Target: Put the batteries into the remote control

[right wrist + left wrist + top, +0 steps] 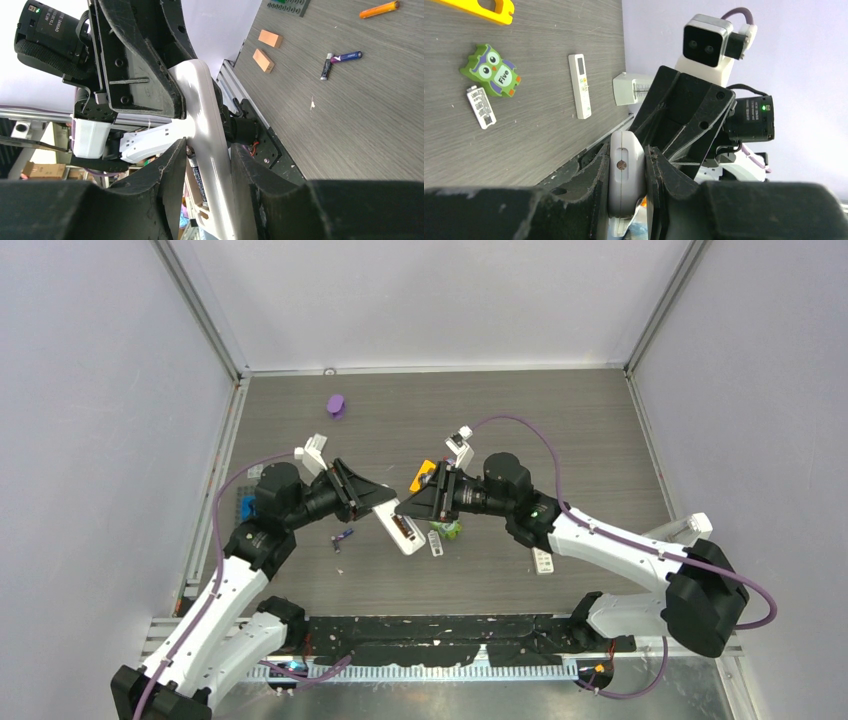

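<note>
Two arms: both meet over mid-table on one white remote control (405, 532).
Left gripper (629, 150): you have it clamped on the remote, a finger on each side, with the remote held clear of the table.
Right gripper (207, 147): the jaws are narrow and flank the remote's other end very closely. You cannot tell whether both fingers actually press it.
Remote axis: from above, its long axis runs on a diagonal from far-left to near-right. The open battery bay faces up.
Loaded battery (197, 180): a dark cell sits in the bay, lengthwise along the remote. Its label print is too small to read.
Orange battery (380, 9): it lies alone on the table, well apart from the remote.
Purple battery (347, 56) and dark battery (326, 66): they lie on the table with one end of each together, forming a corner.
Writing: you can read "Five" on the green owl toy (491, 70).
Beside the owl: a small white ribbed plate (481, 106) lies flat, just next to it.
Second remote (580, 86): it lies flat on the table, buttons up, near the edge. Its markings are unreadable.
</note>
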Robot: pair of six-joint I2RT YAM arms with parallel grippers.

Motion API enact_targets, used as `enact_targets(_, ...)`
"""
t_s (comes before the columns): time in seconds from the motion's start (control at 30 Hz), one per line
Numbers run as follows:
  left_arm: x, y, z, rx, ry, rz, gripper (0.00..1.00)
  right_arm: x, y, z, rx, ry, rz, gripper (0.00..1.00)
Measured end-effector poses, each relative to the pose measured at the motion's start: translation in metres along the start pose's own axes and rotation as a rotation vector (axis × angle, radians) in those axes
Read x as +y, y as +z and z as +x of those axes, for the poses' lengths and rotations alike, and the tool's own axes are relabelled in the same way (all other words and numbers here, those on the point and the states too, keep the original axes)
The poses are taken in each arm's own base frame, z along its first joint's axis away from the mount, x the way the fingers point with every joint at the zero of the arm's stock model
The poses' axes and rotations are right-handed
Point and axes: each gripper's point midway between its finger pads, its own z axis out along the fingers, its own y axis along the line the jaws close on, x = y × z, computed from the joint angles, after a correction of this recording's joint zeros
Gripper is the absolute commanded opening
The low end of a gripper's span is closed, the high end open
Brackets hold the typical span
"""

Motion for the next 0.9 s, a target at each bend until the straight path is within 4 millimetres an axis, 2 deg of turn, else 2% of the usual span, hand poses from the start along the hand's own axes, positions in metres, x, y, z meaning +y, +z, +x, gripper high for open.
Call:
enact_targets(0.37, 0.009, -0.002, -0.002, -0.055, -0.209, -0.008, 0.00, -0.002, -0.004, -0.001, -0.018, -0.091, 0.054, 0.41)
enact_targets(0.43, 0.012, -0.002, -0.004, -0.066, -0.237, -0.013, 0.00, -0.005, -0.005, -0.001, -0.022, -0.097, 0.070, 0.44)
enact_targets(0.57, 0.014, -0.002, -0.008, -0.092, -0.271, -0.007, 0.00, -0.010, -0.008, -0.001, -0.023, -0.101, 0.098, 0.60)
enact_targets(0.73, 0.012, -0.003, -0.013, -0.126, -0.273, 0.021, 0.00, -0.014, -0.009, 0.002, -0.008, -0.094, 0.126, 0.69)
enact_targets(0.9, 0.011, -0.003, -0.018, -0.144, -0.226, 0.033, 0.00, -0.005, -0.012, -0.006, -0.023, -0.110, 0.117, 0.78)
